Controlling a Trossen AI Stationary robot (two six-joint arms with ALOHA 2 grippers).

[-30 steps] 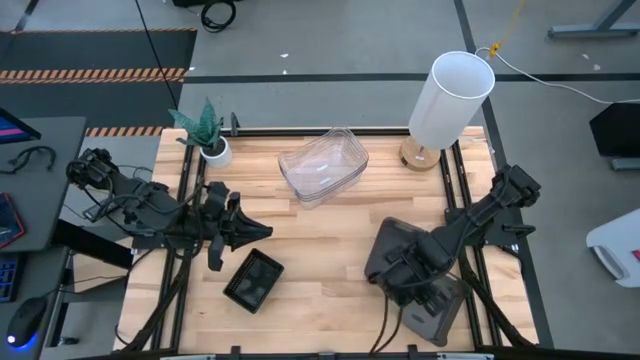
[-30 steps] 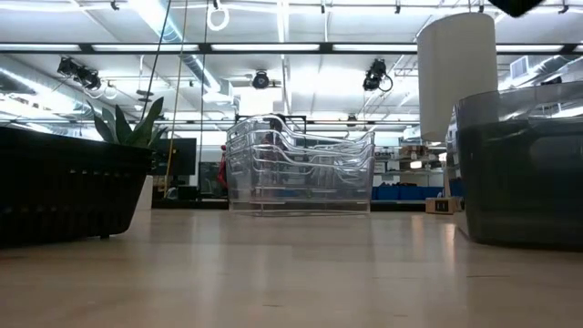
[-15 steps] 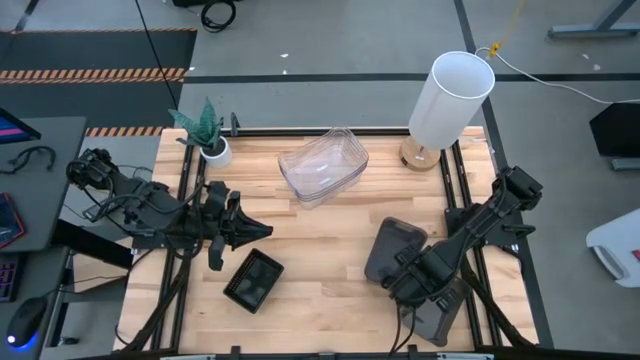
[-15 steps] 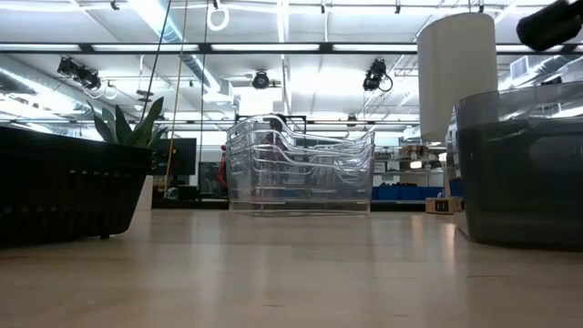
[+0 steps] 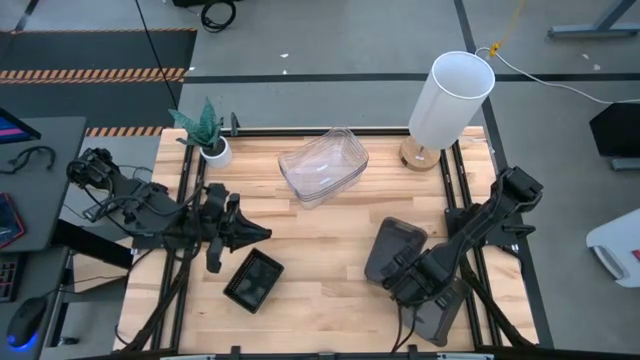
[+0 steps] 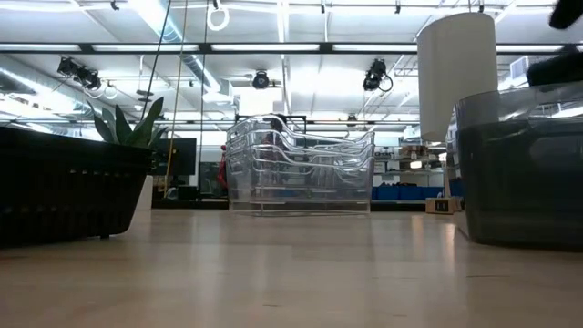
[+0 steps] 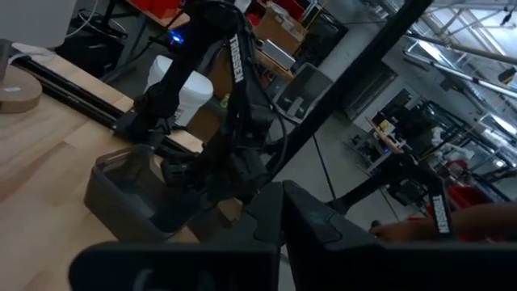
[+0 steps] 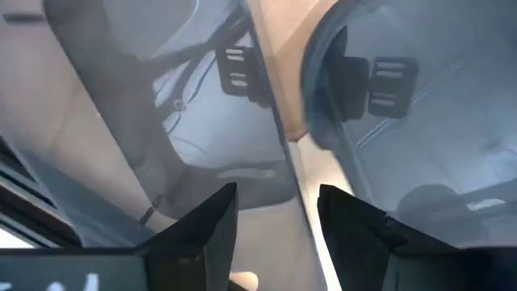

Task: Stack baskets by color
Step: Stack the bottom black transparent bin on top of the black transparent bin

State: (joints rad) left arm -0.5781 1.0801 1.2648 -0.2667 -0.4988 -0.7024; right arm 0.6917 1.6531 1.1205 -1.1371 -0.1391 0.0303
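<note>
A stack of clear baskets [image 5: 323,165] rests on its base at the far middle of the table. A black perforated basket [image 5: 253,280] lies at the near left. A smoky grey basket [image 5: 393,243] sits at the near right, and another grey one [image 5: 441,320] lies beside it, partly under my right arm. My right gripper [image 8: 279,214] points down, open. One finger stands on each side of a grey basket's wall [image 8: 271,105]; I see no touch. My left gripper [image 5: 262,232] hovers shut beyond the black basket, pointing level toward the right.
A tall white cylinder [image 5: 450,98] stands on a round wooden base at the far right corner. A small white potted plant [image 5: 207,135] stands at the far left. Black frame rails run along both table sides. Bare wood lies between the clear stack and the near edge.
My right gripper has come down toward the grey baskets at the near right and has drifted a little toward the near edge, tipping to point more steeply down. In the low view it has sunk into sight at the upper right. The baskets have not moved.
</note>
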